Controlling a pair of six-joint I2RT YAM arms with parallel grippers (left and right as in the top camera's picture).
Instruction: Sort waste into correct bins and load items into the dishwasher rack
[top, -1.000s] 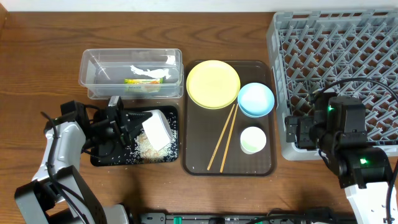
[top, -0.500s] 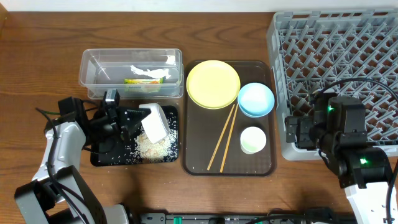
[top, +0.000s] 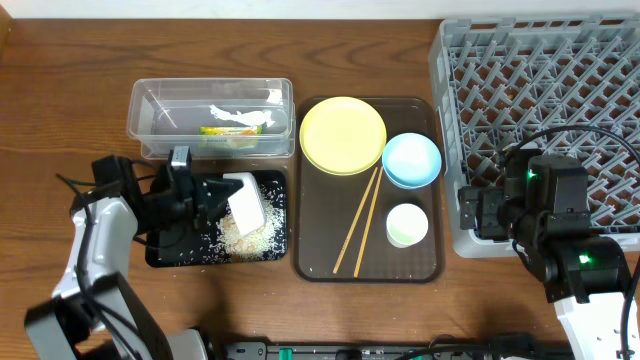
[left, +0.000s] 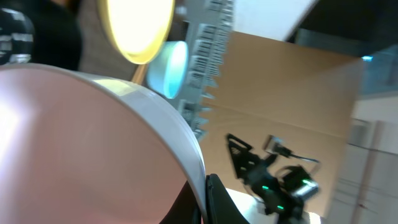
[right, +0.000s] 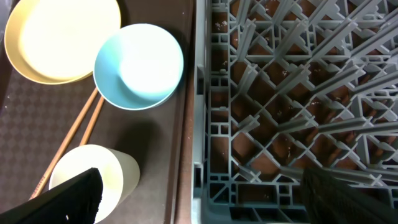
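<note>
My left gripper (top: 222, 198) is shut on the rim of the white bowl with pinkish outside (top: 246, 204) and holds it tipped on its side over the black tub (top: 165, 252). Rice scraps (top: 247, 231) lie piled in that tub under the bowl. In the left wrist view the bowl (left: 81, 143) fills the lower left of the frame, its rim pinched between my fingers (left: 204, 202). The green-and-white wrapper (top: 235, 124) lies in the clear tub (top: 150, 110). My right gripper (right: 199, 199) is open over the rack's front-left corner, above the grey dishwasher rack (top: 560, 90) edge and near the pale cup (right: 93, 177).
The brown tray (top: 320, 255) holds the yellow plate (top: 342, 134), the light blue bowl (top: 411, 159), the pale cup (top: 407, 224) and the chopsticks (top: 360, 220). The rack (right: 292, 99) is seen close in the right wrist view.
The left gripper has kept the tilted white bowl nearly in place over the black tub. More rice lies piled under it. The right arm has not moved.
</note>
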